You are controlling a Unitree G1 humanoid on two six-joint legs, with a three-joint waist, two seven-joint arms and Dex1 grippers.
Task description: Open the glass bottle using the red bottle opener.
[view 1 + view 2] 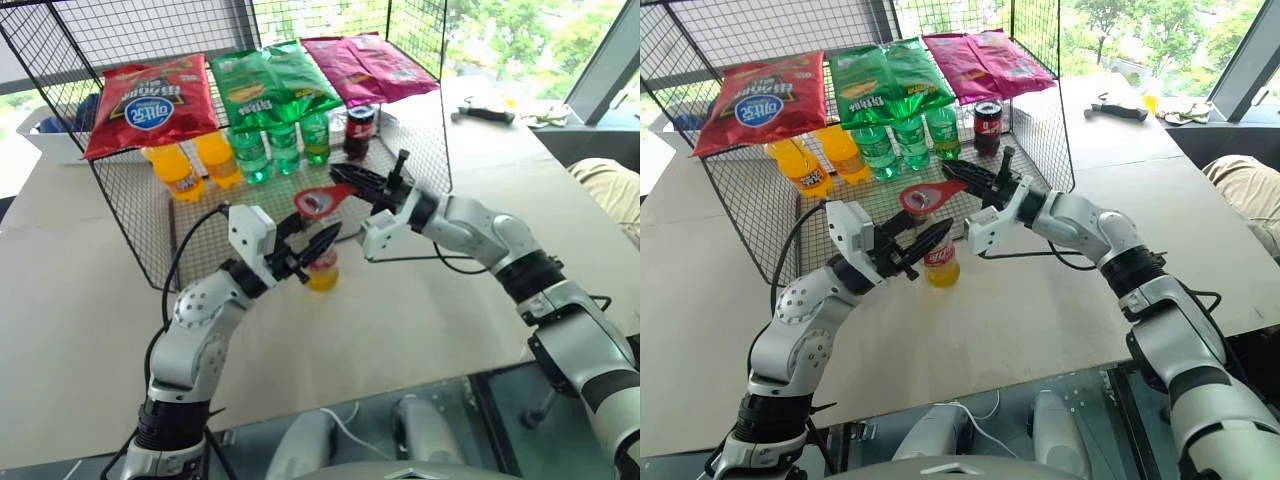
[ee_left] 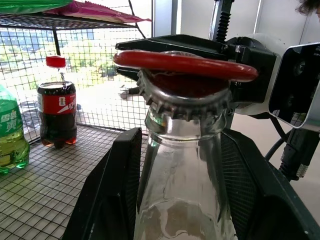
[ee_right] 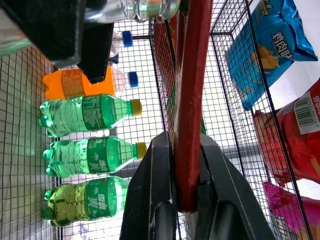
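Observation:
The glass bottle (image 1: 322, 274) holds yellow-orange liquid and stands upright in front of the wire rack. My left gripper (image 1: 316, 242) is shut on it, one black finger (image 2: 116, 190) on each side below the neck. Its crown cap (image 2: 186, 102) is on the neck. The head of the red bottle opener (image 1: 322, 201) rests over the cap, seen as a red rim (image 2: 185, 65) in the left wrist view. My right gripper (image 1: 366, 184) is shut on the opener's handle (image 3: 192, 115), reaching in from the right.
The wire rack (image 1: 420, 150) behind carries chip bags (image 1: 150, 100) on top. Below them stand orange soda bottles (image 1: 180, 172), green bottles (image 1: 282, 146) and a dark cola bottle (image 1: 359, 131). A white bin (image 1: 45, 140) sits back left. A black tool (image 1: 482, 113) lies back right.

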